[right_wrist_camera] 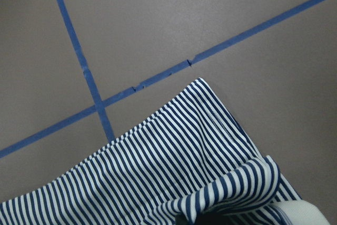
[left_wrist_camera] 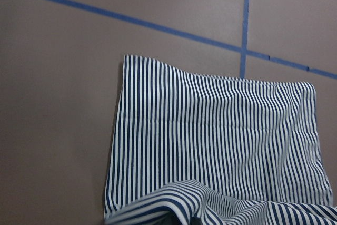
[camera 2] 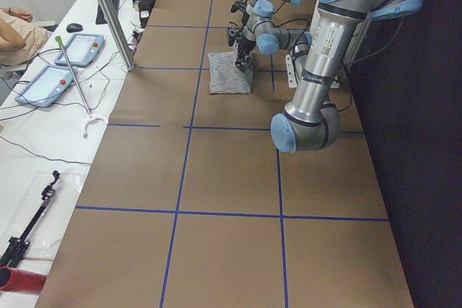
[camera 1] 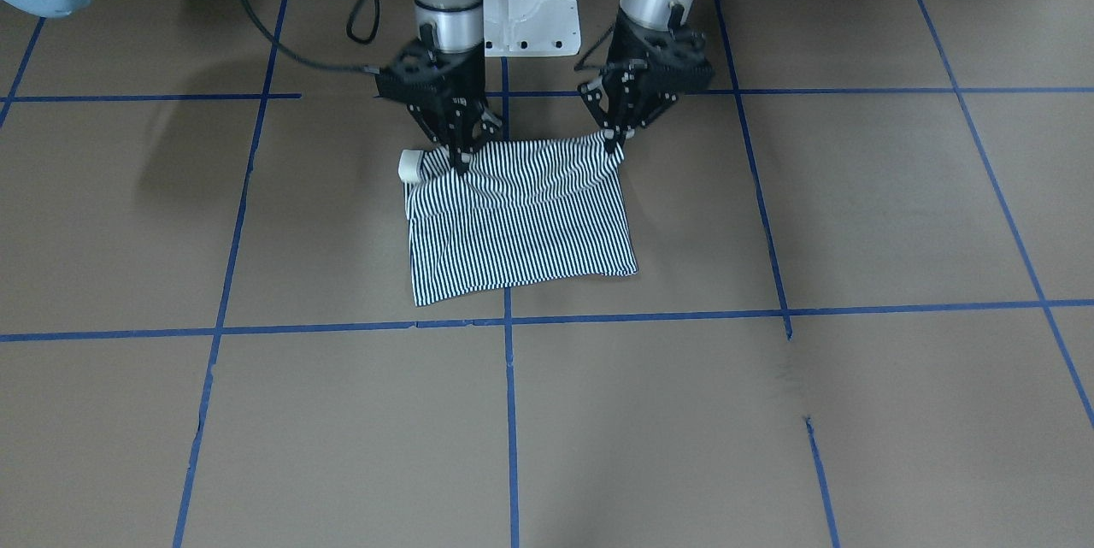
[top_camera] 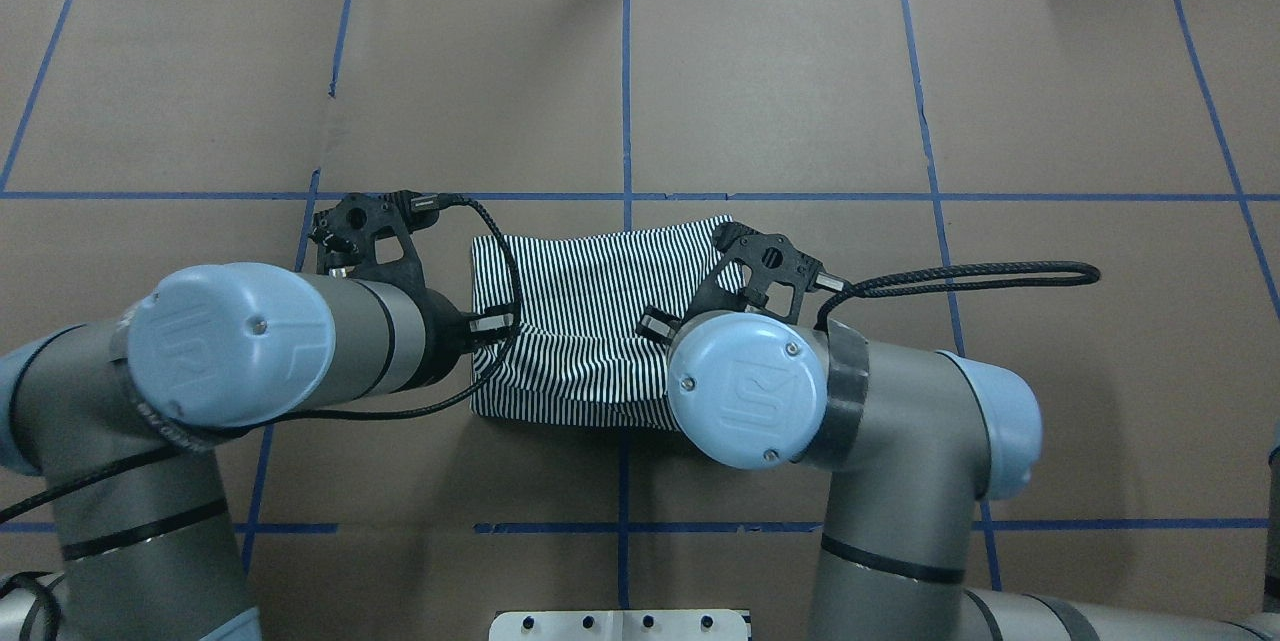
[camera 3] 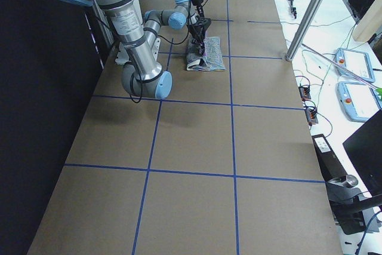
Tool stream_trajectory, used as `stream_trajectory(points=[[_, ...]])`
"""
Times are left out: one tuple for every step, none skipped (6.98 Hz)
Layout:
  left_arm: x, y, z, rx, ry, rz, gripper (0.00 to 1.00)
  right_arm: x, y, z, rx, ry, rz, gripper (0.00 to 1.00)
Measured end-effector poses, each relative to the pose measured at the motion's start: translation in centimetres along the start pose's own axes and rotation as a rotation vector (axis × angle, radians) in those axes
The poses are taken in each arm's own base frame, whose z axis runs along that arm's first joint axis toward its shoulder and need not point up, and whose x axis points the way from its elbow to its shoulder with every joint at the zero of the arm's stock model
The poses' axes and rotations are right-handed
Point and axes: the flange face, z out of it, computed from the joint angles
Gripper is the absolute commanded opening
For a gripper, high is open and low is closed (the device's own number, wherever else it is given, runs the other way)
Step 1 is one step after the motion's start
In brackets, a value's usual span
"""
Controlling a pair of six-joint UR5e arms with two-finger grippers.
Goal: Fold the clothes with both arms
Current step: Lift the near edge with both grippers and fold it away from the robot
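Now, closest to the robot, the black two-finger right tool [camera 1: 457, 156] and its twin left tool [camera 1: 614, 142] are both clenched on the near edge of the navy-and-white striped polo shirt [camera 1: 521, 223], white collar [camera 1: 411, 164] peeking out beside the right one. Beyond them it lies as a compact rectangle on the brown, blue-taped desk [camera 1: 855, 206]. Another fold is already under way, calling for both tools to lift together and carry that edge evenly across.
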Motion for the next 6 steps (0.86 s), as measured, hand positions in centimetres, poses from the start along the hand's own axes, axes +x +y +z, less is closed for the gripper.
stream_trajectory(points=[[-0.6,-1.4,2.3,0.019,-0.008,0.0,0.0,-1.0,-0.8,2.3,0.013,-0.003,0.003,0.0],[-1.0,-2.4,4.3,0.031,-0.016,0.003,0.0,-1.5,-1.3,3.8,0.021,-0.003,0.006,0.0],[-1.4,-3.1,5.9,0.036,-0.026,0.005,0.0,-1.7,-1.7,4.7,0.028,0.004,0.004,0.0],[-1.7,-3.3,6.9,0.037,-0.034,0.007,0.0,-1.7,-1.8,5.3,0.031,0.011,0.002,0.0],[-1.9,-3.4,7.7,0.037,-0.045,0.007,0.99,-1.7,-1.9,5.5,0.033,0.015,-0.009,0.57],[-2.1,-3.4,8.2,0.035,-0.053,0.024,1.0,-1.7,-2.0,5.6,0.034,0.016,-0.032,1.0]])
